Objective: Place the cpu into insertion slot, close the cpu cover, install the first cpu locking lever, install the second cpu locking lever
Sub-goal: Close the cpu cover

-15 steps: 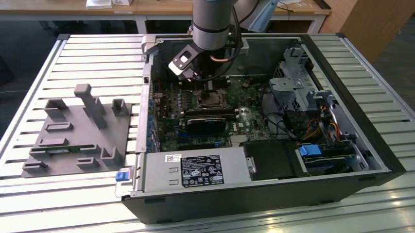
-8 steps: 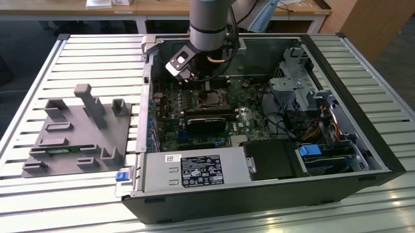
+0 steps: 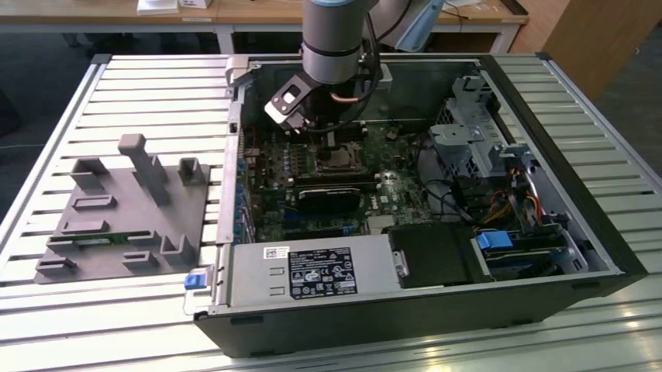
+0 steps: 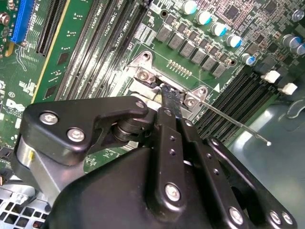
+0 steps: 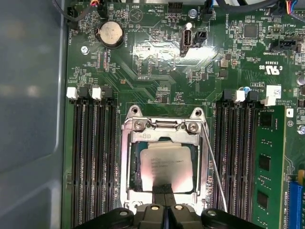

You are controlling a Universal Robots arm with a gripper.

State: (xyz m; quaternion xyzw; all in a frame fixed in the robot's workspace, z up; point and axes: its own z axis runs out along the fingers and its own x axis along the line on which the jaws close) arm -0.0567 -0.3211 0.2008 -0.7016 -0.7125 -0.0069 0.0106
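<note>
The cpu (image 5: 164, 164), silver-grey and square, lies in the insertion slot (image 5: 162, 125) on the green board. The cpu cover (image 5: 126, 164), a silvery frame, lies down around it. A thin wire locking lever (image 5: 214, 167) runs slantwise along one side of the socket, and it sticks out over the memory slots as the lever (image 4: 238, 125) in the second wrist view. My gripper (image 5: 164, 192) has its black fingers together at the cover's edge nearest the camera, with nothing seen between them. The gripper (image 4: 170, 95) tip sits at the slot's rim (image 4: 143, 74). In the exterior view the gripper (image 3: 327, 146) hangs inside the open case over the slot (image 3: 336, 160).
Black memory slots (image 5: 93, 162) flank the socket, with a green memory stick (image 5: 264, 164) beyond them. A coin battery (image 5: 110, 33) sits further along the board. The case holds a power supply (image 3: 310, 271), a drive cage (image 3: 486, 136) and cables (image 3: 507, 205). A grey fixture (image 3: 124, 209) lies on the slatted table.
</note>
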